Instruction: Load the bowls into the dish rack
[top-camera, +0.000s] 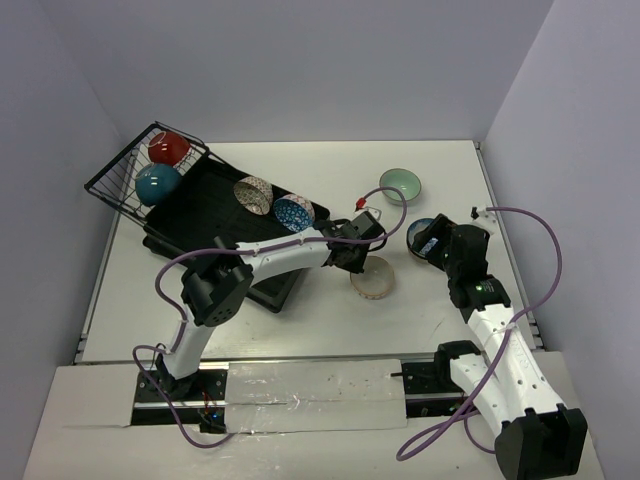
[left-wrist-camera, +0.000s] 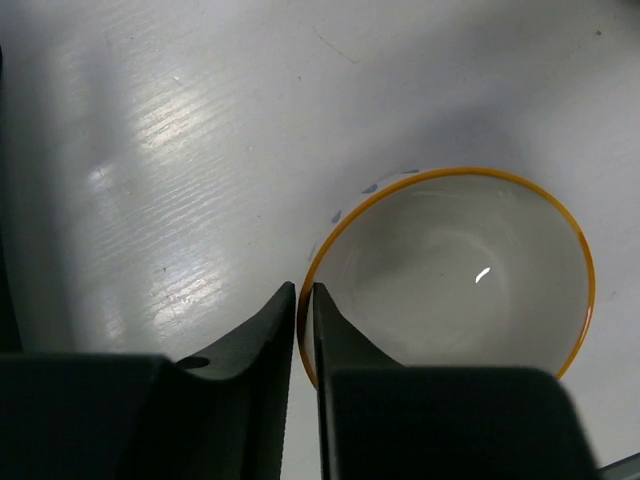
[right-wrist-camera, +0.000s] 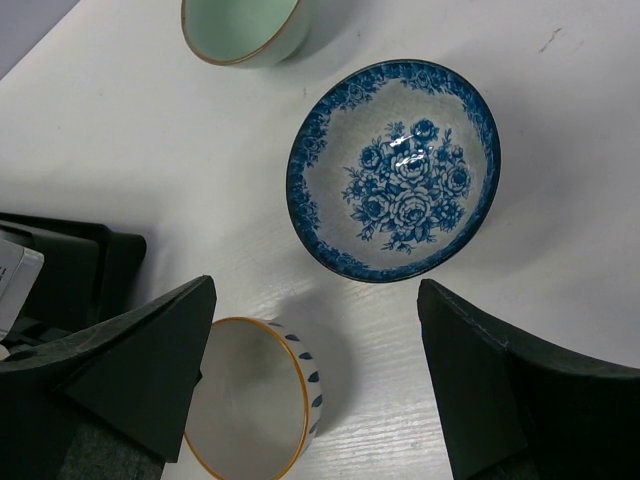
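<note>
Left gripper (left-wrist-camera: 305, 300) is pinching the far-left rim of the cream bowl (left-wrist-camera: 450, 280), one finger sitting inside the orange-edged lip and the other outside, with only a thin slit showing between them. Gripping by the wall suits a bowl this round and wide, which the jaws could likely not span across. That bowl is resting upright on the table (top-camera: 300, 320), just right of the dish rack (top-camera: 200, 200), so it is not yet loaded.

Four bowls are already sitting in the rack. A red bowl (top-camera: 170, 147) and a teal bowl (top-camera: 158, 184) are lying in the wire basket (top-camera: 120, 170) at the far-left end. A lattice bowl (top-camera: 255, 194) and a blue speckled bowl (top-camera: 294, 212) are leaning on edge on the ribbed tray, a tilt that would probably let them drain and save room.

From its base at the near left, the left arm is bending at the elbow and stretching its forearm rightward over the rack's near-right corner, wrist angled down onto the rim.

Right gripper (right-wrist-camera: 315, 300) is hovering with its jaws spread wide, holding nothing, just above the blue floral bowl (right-wrist-camera: 395, 170), which is resting upright on the table. A mint green bowl (right-wrist-camera: 240, 25) is waiting farther off. The right arm is reaching away from the near-right base, its wrist pointing downward.
</note>
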